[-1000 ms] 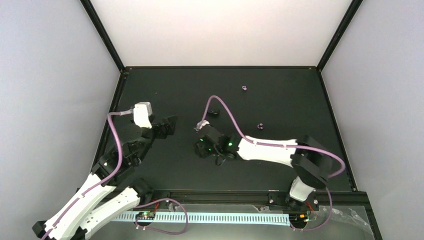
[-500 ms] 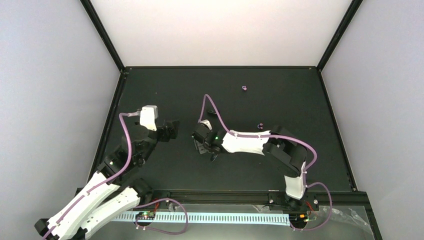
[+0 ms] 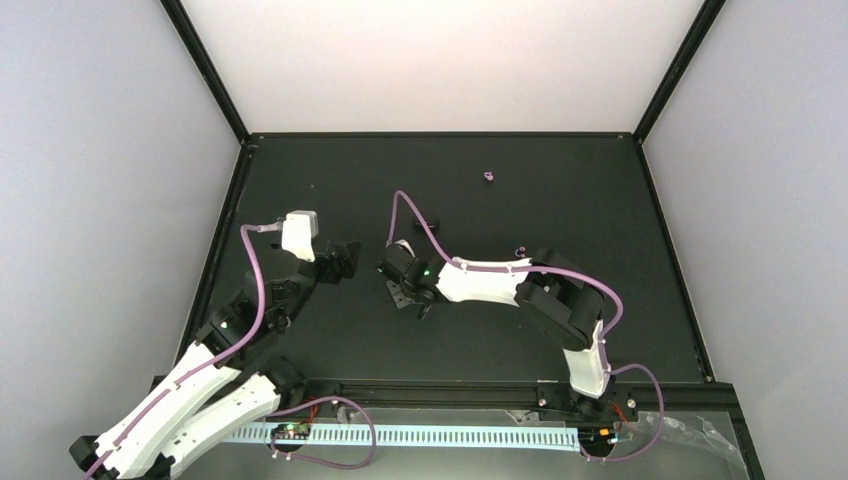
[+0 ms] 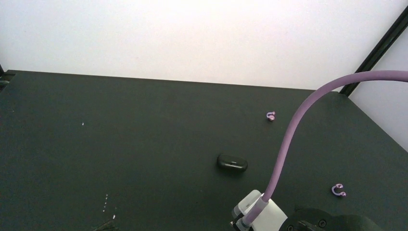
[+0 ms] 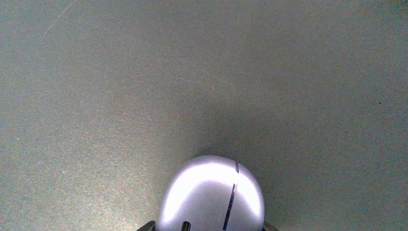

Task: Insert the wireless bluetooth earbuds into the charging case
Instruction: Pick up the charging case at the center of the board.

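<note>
The charging case (image 5: 211,195) shows in the right wrist view as a glossy grey-lavender pebble with a dark seam, resting on the black table. My right gripper (image 3: 410,300) points down at mid-table, and its two fingertips press the case's sides at that view's bottom edge. In the top view the gripper hides the case. One purple earbud (image 3: 488,177) (image 4: 271,115) lies far back. The other earbud (image 3: 520,252) (image 4: 339,190) lies beside my right forearm. My left gripper (image 3: 342,258) hovers open and holds nothing, left of the right gripper.
A small dark glossy oval (image 4: 232,162) (image 3: 432,222) lies on the table just beyond the right wrist, beside its purple cable (image 4: 293,139). A black frame rail (image 3: 440,134) bounds the table at the back and sides. White walls stand behind.
My right arm swung left and folded its elbow in, and its jaws narrowed onto the case. The left arm shifted slightly right, then held still.
</note>
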Controlling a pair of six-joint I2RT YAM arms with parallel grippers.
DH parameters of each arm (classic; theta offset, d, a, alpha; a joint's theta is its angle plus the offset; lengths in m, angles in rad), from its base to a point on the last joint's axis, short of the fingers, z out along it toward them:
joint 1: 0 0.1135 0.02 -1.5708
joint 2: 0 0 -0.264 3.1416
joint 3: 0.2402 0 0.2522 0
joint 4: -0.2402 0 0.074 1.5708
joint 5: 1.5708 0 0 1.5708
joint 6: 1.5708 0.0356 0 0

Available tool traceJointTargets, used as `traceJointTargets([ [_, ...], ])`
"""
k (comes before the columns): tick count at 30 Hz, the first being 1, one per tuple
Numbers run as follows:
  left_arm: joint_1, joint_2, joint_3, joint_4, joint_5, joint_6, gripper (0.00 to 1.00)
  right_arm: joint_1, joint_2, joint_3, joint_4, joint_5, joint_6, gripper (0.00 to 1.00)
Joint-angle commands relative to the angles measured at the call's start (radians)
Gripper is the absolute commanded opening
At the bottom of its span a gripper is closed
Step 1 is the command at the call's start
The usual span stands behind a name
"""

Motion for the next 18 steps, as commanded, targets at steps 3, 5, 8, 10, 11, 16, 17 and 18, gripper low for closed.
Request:
traceJointTargets([
  [3,0.01,0.012,0.014,0.011,0.013,0.017,0.99,-0.005,0.015,0.033,-0.082,0.021,-0.145,0.48],
  [5,0.011,0.016,0.014,0.011,0.018,0.018,0.99,-0.004,0.018,0.045,-0.11,0.027,-0.185,0.48],
  [8,0.012,0.017,0.014,0.011,0.022,0.017,0.99,-0.005,0.03,0.065,-0.147,0.04,-0.223,0.5],
  [10,0.012,0.017,0.014,0.012,0.025,0.017,0.99,-0.005,0.028,0.07,-0.152,0.034,-0.226,0.53],
  [11,0.012,0.018,0.014,0.013,0.026,0.017,0.99,-0.006,0.026,0.076,-0.152,0.027,-0.225,0.54],
  [16,0.012,0.02,0.014,0.011,0.029,0.018,0.99,-0.019,0.045,0.104,-0.156,-0.014,-0.194,0.58],
  [17,0.012,0.02,0.014,0.01,0.028,0.017,0.99,-0.021,0.049,0.107,-0.157,-0.02,-0.189,0.58],
  [18,0.013,0.021,0.013,0.011,0.03,0.018,0.99,-0.023,0.051,0.108,-0.158,-0.023,-0.184,0.59],
])
